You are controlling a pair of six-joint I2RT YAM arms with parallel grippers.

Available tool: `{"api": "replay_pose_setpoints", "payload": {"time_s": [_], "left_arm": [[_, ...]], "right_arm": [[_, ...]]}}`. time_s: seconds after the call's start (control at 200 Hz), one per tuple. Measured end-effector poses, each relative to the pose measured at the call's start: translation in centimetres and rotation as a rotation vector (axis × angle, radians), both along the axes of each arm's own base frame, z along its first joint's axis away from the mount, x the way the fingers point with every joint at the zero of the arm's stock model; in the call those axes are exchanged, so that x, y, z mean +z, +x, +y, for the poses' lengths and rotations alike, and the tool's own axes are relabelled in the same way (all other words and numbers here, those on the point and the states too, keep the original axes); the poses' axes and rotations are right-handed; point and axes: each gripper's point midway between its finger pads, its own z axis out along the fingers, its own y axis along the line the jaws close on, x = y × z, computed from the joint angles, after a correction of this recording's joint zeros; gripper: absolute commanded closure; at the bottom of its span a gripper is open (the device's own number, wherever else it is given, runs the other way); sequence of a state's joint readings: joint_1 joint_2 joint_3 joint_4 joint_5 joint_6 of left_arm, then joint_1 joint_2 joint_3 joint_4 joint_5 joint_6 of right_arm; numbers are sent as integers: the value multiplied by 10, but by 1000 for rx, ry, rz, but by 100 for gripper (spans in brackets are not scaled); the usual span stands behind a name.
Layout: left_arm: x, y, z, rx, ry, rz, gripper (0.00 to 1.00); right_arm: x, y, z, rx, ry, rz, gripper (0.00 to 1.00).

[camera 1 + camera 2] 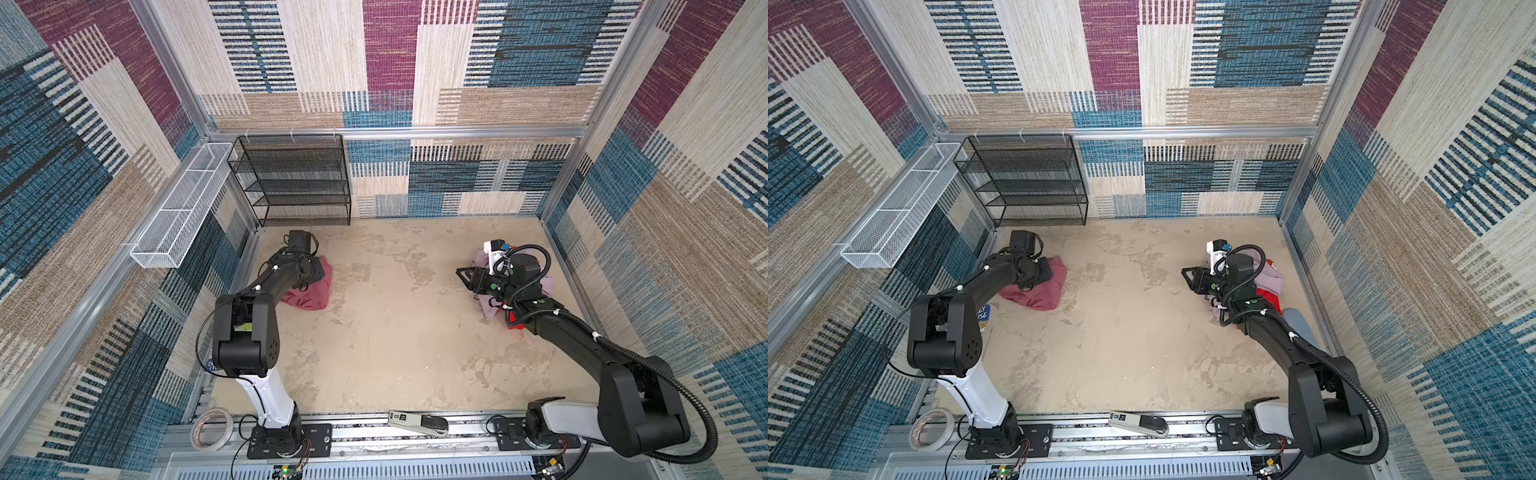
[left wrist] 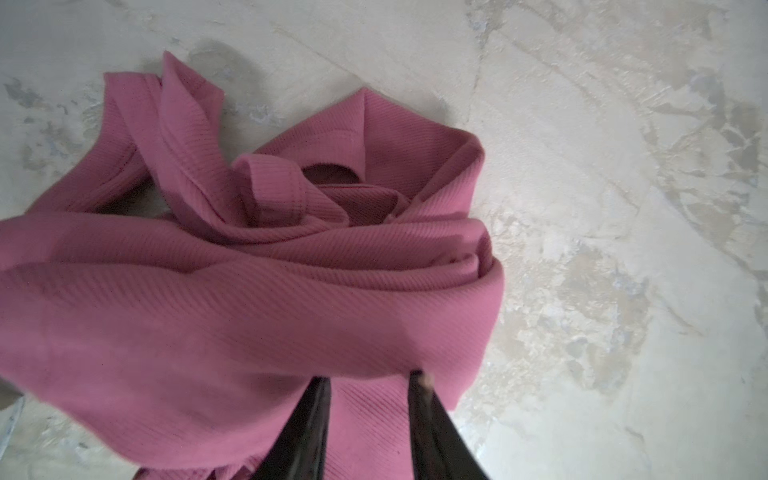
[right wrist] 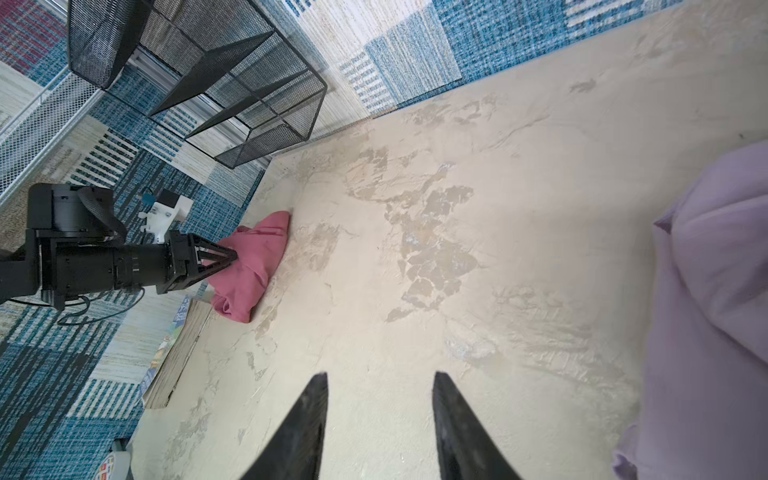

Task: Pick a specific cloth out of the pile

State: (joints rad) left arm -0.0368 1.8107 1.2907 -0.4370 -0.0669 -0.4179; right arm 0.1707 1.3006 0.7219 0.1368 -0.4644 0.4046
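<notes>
Three cloths are visible: one dusty rose cloth (image 1: 309, 293) near the one black mesh shelf (image 1: 291, 183), and one lilac cloth (image 3: 715, 311) and one red cloth (image 1: 1268, 301) heaped well apart from that shelf. One white wire basket (image 1: 178, 208) is just beside the shelf. Two robot arms (image 1: 274, 282). One tape roll (image 1: 198, 438).

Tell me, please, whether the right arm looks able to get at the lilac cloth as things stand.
Probably yes: the right tool is open and empty, and the lilac cloth lies close beside it, with only bare table between them.
</notes>
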Motion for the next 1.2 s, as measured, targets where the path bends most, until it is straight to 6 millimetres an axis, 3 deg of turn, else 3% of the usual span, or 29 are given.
{"api": "replay_pose_setpoints", "payload": {"time_s": [0.115, 0.175, 0.205, 0.23, 0.24, 0.37, 0.466, 0.611, 0.756, 0.986, 1.076, 1.202], "left_arm": [[14, -6, -6, -28, -8, -41, 46], [26, -14, -9, -49, 1, -82, 36], [32, -18, -12, -58, 3, -104, 21], [36, -23, -13, -67, 6, -123, 3], [37, -25, -14, -68, 8, -127, 0], [55, -52, -12, -95, 54, -215, 0], [57, -72, 1, -75, 123, -273, 0], [36, -99, 19, -71, 248, -300, 0], [3, -117, 25, -105, 313, -306, 0], [-4, -108, 26, -138, 370, -433, 0], [4, -96, 25, -145, 374, -509, 0], [5, -82, 23, -170, 381, -562, 0]], "right_arm": [[3, 6, -10, -47, -57, -27, 20], [8, 11, -19, -88, -101, -55, 15], [11, 14, -24, -115, -122, -71, 14], [13, 15, -29, -138, -144, -86, 14], [14, 16, -32, -148, -152, -89, 13], [20, 14, -66, -303, -258, -173, 10], [3, 2, -92, -416, -350, -229, 9], [-36, -17, -122, -518, -508, -284, 8], [-50, -19, -136, -571, -596, -345, 8], [-52, -19, -140, -604, -615, -426, 1], [-43, -19, -143, -628, -601, -480, 0], [-46, -18, -146, -637, -607, -494, 0]]}}
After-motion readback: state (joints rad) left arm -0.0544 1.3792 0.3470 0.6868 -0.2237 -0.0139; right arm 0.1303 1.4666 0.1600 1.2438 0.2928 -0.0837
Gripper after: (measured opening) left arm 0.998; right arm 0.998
